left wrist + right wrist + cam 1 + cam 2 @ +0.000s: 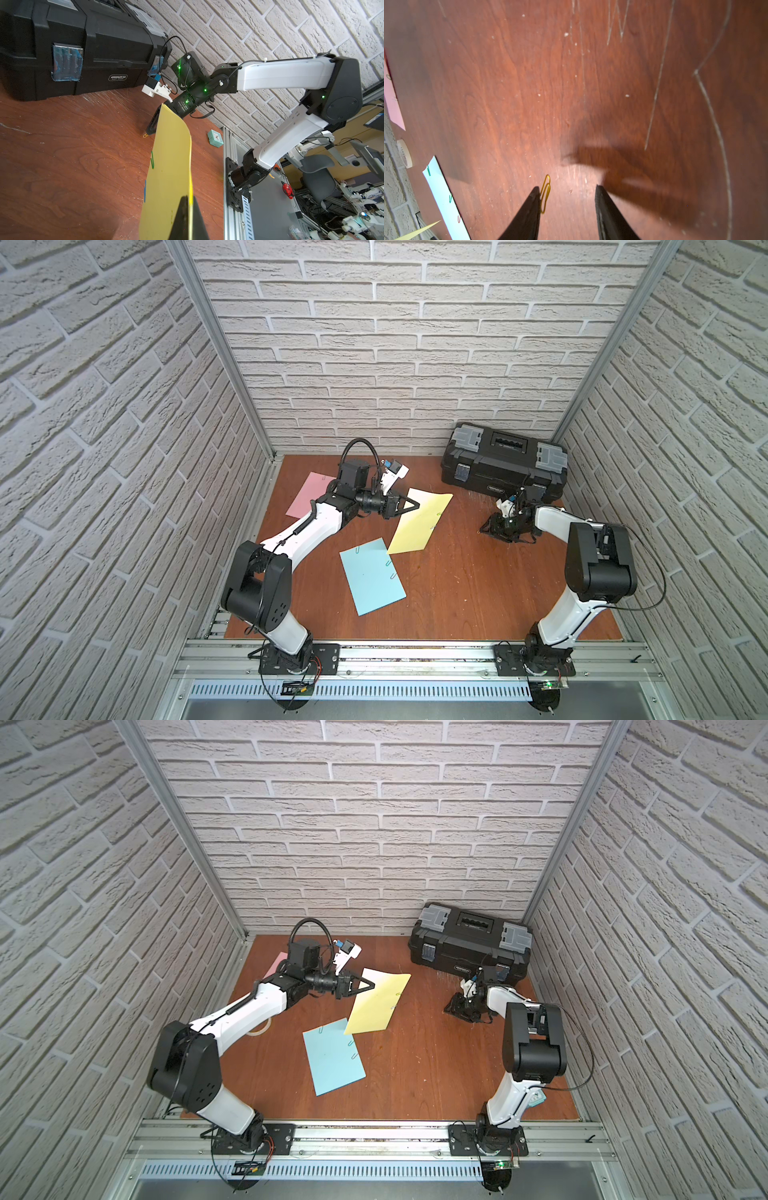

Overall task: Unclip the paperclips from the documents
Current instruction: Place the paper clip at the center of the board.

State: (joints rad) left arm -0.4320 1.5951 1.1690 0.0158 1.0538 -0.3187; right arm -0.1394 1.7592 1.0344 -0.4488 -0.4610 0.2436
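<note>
**Black fingertips of right gripper (568,187) apart, orange paperclip (546,193) off the paper**

Right wrist view: jaws stand at a moderate gap with nothing clamped. The orange paperclip sits against the inner face of one finger, clear of every sheet. Can't tell whether it lies flat on the table (571,93) or clings to the pad. The left wrist view puts it at tabletop level under that tip. My read is a drop-off spot: bare wood in front of the toolbox (503,464), well apart from the documents, so loose clips don't mix with clipped ones.

left gripper (188,199) is closed on one edge of the yellow sheet (170,155). It holds the sheet up off the table, bowed, with the far end drooping. Likely reason: a raised, anchored edge lets the other arm slide clips off without dragging the paper. On that sheet now are a green clip (152,160) and a blue clip (145,191), both on the same long edge.

Further out:
- light blue sheet (372,576) lies flat, just beside the yellow sheet's low corner, with clips along two edges and nothing gripping it.
- pink sheet (309,493) lies flat at the back, partly hidden by the left arm. Any clips on it are too small to call.
- teal clock (215,138) and tape roll (404,153) are bystanders.

Judgement: early in the job. Next, the right arm needs a narrow pinch on a thin wire at the yellow sheet's edge.
</note>
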